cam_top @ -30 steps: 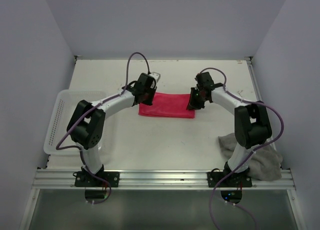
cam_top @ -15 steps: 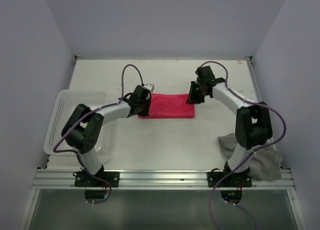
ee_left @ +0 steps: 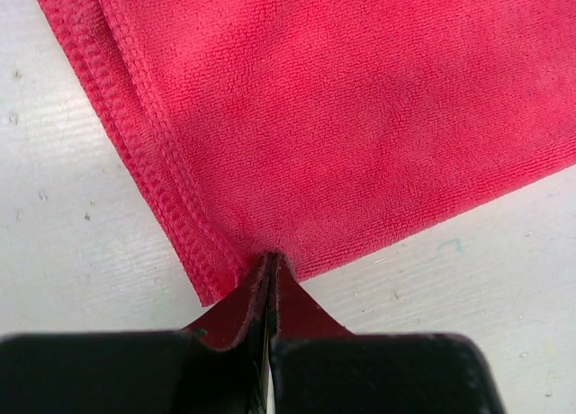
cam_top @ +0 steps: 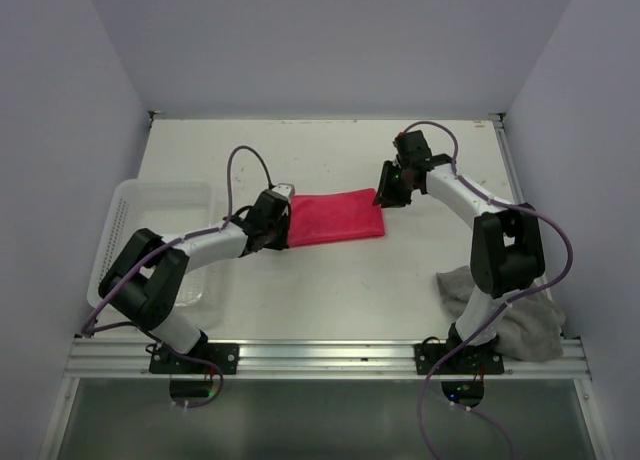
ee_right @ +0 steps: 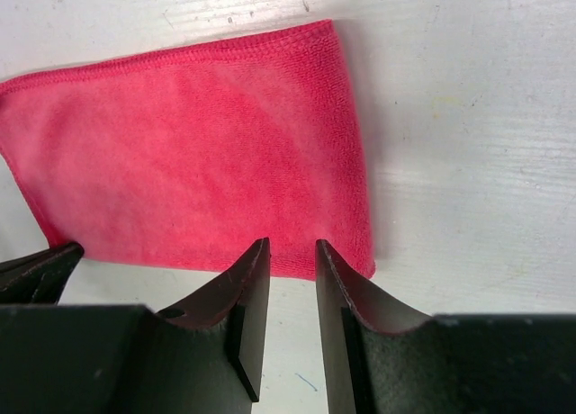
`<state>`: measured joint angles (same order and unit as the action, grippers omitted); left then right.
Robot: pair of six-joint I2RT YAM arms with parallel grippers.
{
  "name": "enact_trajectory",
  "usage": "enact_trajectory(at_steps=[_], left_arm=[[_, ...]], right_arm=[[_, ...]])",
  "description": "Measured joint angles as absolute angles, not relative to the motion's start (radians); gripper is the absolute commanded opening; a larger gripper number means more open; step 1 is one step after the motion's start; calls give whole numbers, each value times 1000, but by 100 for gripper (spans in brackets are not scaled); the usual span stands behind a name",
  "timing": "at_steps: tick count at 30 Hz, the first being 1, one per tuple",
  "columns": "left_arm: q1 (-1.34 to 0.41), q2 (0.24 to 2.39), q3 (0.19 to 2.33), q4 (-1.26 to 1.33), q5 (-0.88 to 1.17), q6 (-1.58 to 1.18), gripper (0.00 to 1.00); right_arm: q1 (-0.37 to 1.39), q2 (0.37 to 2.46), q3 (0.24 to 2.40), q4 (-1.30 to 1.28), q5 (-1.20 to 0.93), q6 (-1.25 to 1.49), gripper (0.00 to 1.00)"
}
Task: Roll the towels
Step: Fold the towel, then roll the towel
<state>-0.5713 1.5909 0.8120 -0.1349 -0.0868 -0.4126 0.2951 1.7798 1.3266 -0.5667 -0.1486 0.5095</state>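
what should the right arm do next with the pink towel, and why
Probably lower the right gripper onto the pink towel's nearest corner and close. The left gripper is shut on the towel's other end, but the right jaws stand apart with nothing between them, so only one end is held for rolling.

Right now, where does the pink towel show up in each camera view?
Top external: pink towel at centre, between the arms.
Left wrist: fills the upper frame, edge pinched in the left end effector.
Right wrist: upper left, beyond the open right end effector.
Shared landmark: the white table beneath it.
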Motion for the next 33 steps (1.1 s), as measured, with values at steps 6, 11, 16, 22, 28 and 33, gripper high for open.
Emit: enact_trajectory(at_steps=[6,11,16,22,28,33], left_arm=[[-571,1523,759,-135,-102,-435,0],[-571,1370,709,-126,-106,-435,10],[-579,1213,718,-128,-121,-440,56],[-604,1082,864,-152,-170,-459,99],[-609,1039,947,-157,-245,-477,100],[-609,1043,946,-166,-269,-478,100]], right_arm=[[294,1771,1286,-556,-149,505,40],[275,1737,1163,-531,-176,513,43],[227,1734,1081,-458,-247,531,44],[209,1734,1053,-389,-310,538,45],[211,1734,1026,-358,-334,545,45],[211,1734,1008,-350,-332,547,43]])
